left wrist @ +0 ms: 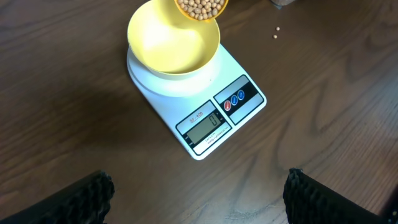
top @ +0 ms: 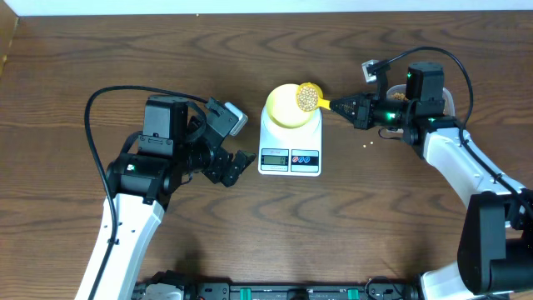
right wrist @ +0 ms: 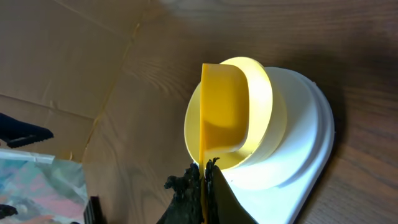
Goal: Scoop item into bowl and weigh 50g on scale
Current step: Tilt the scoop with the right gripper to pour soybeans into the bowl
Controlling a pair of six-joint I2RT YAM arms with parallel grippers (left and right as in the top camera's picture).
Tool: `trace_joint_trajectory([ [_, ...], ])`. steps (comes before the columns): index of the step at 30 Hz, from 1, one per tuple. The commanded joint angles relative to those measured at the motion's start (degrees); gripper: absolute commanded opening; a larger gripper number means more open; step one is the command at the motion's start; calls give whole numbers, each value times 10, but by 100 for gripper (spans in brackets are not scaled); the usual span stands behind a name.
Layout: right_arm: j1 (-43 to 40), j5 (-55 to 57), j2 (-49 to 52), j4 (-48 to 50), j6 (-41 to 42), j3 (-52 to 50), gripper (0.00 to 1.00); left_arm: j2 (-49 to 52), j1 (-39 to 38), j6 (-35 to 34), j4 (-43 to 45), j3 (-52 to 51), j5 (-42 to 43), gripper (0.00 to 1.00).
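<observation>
The beans [top: 309, 97] are small, hard and round. Each is light but quick to roll and bounce, so they likely want a slow tilt rather than a dump; a couple of strays [top: 369, 146] lie on the desk [top: 83, 50] at the scale's 3 o'clock. They sit heaped in a stiff yellow scoop [top: 321, 102], best held by its thin handle, and that is where the right gripper [top: 348, 107] is clamped together. The right arm reaches in from 3 o'clock with the scoop's open side up, over the 2 o'clock rim of the bowl [top: 281, 108]. The bowl looks empty and light, and it rests on the platform at the 12 o'clock end of the scale [top: 290, 154]. The left gripper [top: 236, 163] hovers just off the scale's 8 o'clock corner, jaws wide apart and holding nothing, its arm bent in from 7 o'clock.
</observation>
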Motion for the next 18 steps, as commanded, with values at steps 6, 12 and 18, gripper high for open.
trace_joint_trajectory([
  [6, 5, 1, 3, 0, -29, 2, 1, 2, -2, 7, 2, -3, 7, 89],
  [12, 5, 4, 3, 0, -34, 2, 1, 2, -2, 7, 2, -3, 7, 89],
  [18, 5, 5, 3, 0, -42, 2, 1, 2, -2, 7, 2, -3, 7, 89],
])
